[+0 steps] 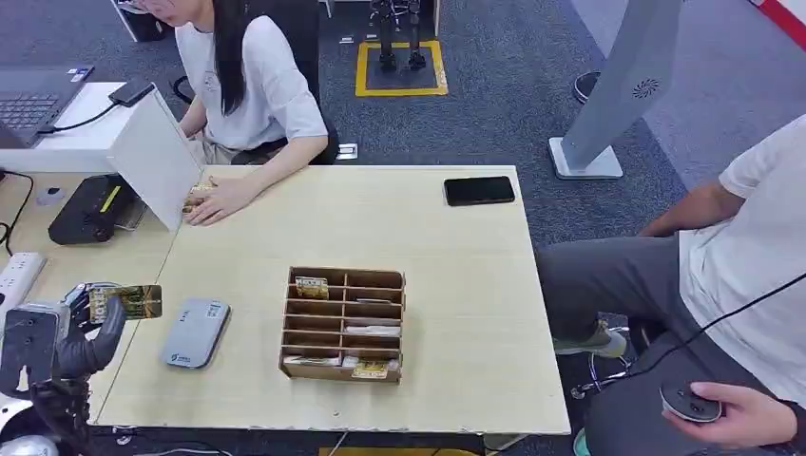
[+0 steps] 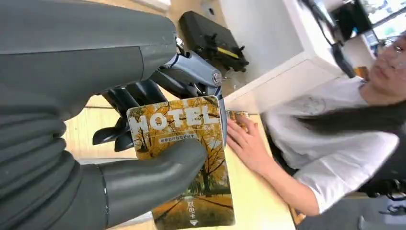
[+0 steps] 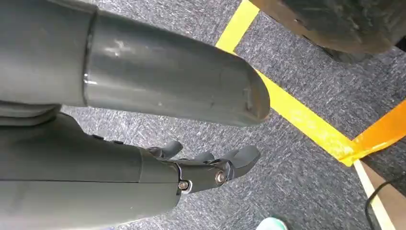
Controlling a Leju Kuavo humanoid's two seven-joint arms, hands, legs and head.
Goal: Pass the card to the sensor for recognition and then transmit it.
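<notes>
Head view: left hand (image 1: 81, 328) grips hotel card (image 1: 126, 302) off the desk's (image 1: 456, 285) left edge.
Progress: sensor (image 1: 195, 332) not yet reached; handover pending.
Right hand (image 3: 210, 165): empty, fingers loosely apart.

an office or lab set up as a mock hotel desk: grey carpet (image 1: 494, 123) marked with yellow tape (image 1: 400, 66), a pale wooden table (image 1: 456, 256), a laptop (image 1: 33, 100), a power strip (image 1: 17, 277), a card reader (image 1: 195, 332), a wooden organiser (image 1: 343, 323) of cards, two seated people, and a white kiosk stand (image 1: 618, 95).
</notes>
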